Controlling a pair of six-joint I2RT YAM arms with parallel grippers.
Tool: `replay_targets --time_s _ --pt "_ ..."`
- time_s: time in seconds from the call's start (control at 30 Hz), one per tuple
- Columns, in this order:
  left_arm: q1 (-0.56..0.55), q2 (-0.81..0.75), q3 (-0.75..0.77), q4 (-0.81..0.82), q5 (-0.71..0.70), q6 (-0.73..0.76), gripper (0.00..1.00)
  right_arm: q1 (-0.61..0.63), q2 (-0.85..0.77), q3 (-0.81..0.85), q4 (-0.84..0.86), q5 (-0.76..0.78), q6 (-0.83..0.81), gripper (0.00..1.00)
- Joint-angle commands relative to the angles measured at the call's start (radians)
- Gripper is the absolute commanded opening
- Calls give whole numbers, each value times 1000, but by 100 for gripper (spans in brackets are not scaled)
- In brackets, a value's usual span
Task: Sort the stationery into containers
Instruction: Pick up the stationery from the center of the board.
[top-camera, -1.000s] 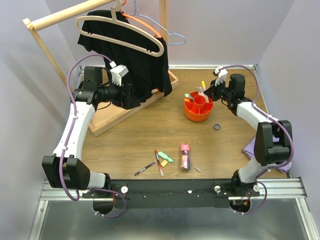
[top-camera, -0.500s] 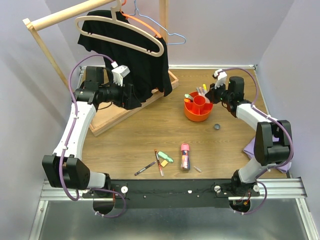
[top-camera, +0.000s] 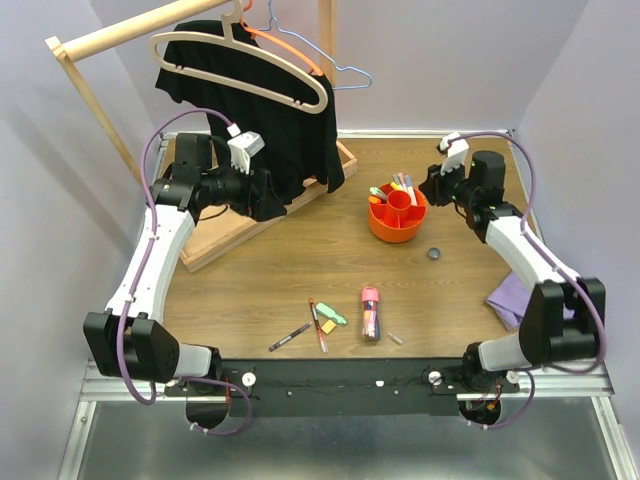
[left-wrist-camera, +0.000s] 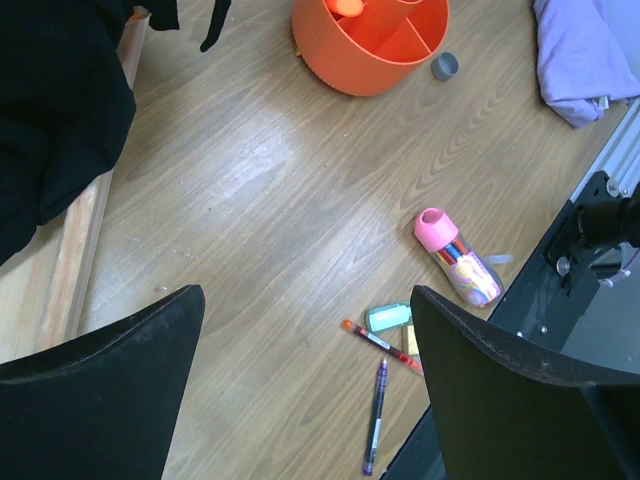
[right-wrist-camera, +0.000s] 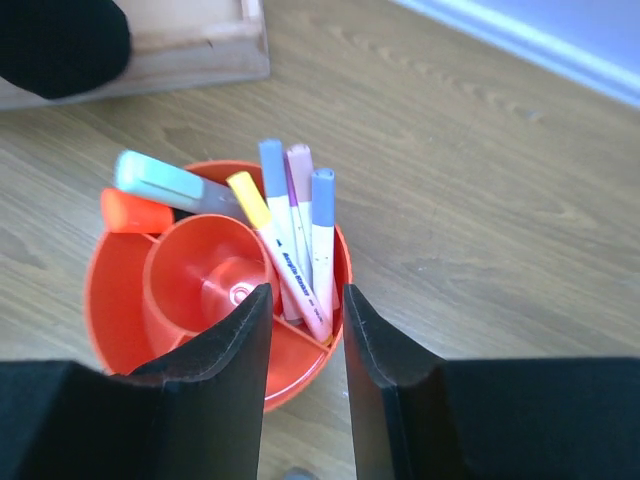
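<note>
My right end effector (right-wrist-camera: 306, 296) hangs empty, fingers slightly apart, above markers (right-wrist-camera: 322, 240) standing in the orange organiser (right-wrist-camera: 105, 290). My left end effector (left-wrist-camera: 308, 300) gapes wide over the surface (left-wrist-camera: 250, 200), where pens (left-wrist-camera: 377, 420) lie loose.

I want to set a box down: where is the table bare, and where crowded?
Bare: the wide wood between the wooden rack base, the orange organiser and the pens. Crowded: the near edge around the pink tube; purple cloth at right.
</note>
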Motion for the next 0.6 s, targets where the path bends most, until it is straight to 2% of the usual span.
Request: replay_targets --time_s 0.0,0.2,0.27,0.4,0.5,0.57 --pt "-20 -70 -35 5 -25 -4 93 -6 -136 25 -110 19 -26 42" --pt "-115 -90 -55 -128 -94 102 93 -6 -274 -17 -318 -94 -158 42" --pt "-135 -77 -55 -157 -144 180 94 -8 -310 -39 -403 -136 -183 42" --pt "-145 -30 -16 -286 -215 310 93 -6 -390 -126 -443 -184 -186 42" --pt "-159 8 24 -370 -230 378 93 -8 -408 -137 -429 -181 -148 42" --pt "-185 24 29 -392 -215 410 93 -8 -407 -127 -466 -246 -189 42"
